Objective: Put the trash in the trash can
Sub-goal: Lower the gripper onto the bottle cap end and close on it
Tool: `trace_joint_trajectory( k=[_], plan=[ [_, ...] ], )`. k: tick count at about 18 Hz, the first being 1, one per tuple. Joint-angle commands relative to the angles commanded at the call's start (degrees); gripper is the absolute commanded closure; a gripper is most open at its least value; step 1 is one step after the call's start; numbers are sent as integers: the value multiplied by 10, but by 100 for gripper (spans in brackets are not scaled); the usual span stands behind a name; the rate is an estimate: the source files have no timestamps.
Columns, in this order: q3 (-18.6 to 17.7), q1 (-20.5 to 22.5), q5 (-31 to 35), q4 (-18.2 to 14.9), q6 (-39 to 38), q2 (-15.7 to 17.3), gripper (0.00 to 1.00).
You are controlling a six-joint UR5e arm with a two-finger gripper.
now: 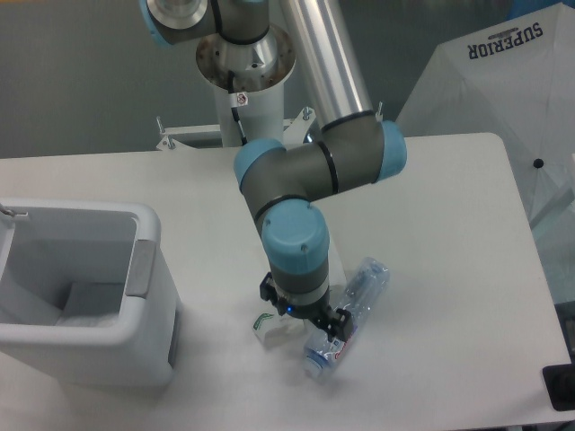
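Observation:
The clear plastic bottle [359, 296] with a pink-red label and white cap lies on its side on the table, cap end towards the front edge. The small white-green wrapper [267, 326] lies just left of it. My gripper [304, 316] is low over the table between the two, mostly hidden under the blue wrist. Its black fingers [342, 321] stick out wide on both sides, so it looks open, with one finger over the bottle's lower half. The white trash can [144, 269] stands at the front left. Nothing lies on its floor.
The arm's base column [244, 85] stands at the table's back middle. A white fabric cover [503, 99] printed with "SUPERIOR" stands beyond the table's right edge. A dark object [561, 386] sits at the front right corner.

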Motion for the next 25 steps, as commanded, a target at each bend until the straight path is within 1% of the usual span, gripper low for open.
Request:
trace_joint_trajectory(
  k=[3,5,7,9,12,16,22,24,25],
  plan=[
    [29,-4,0,1,-3,-19,0],
    [64,-13,1,0,-3,-39,0],
    [75,-13,8,1,-4,-55,0],
    [85,-15,38,0,-3,-65,0],
    [82,-18,47,-1,-3,-72,0],
    [79,-18,65,-11,3,-82,0],
    [67,-19,70,-13,3,-92,0],
    [63,-25,70,-14,2,-90,6],
    [63,-25,70,-18,2,-90,11]
  ],
)
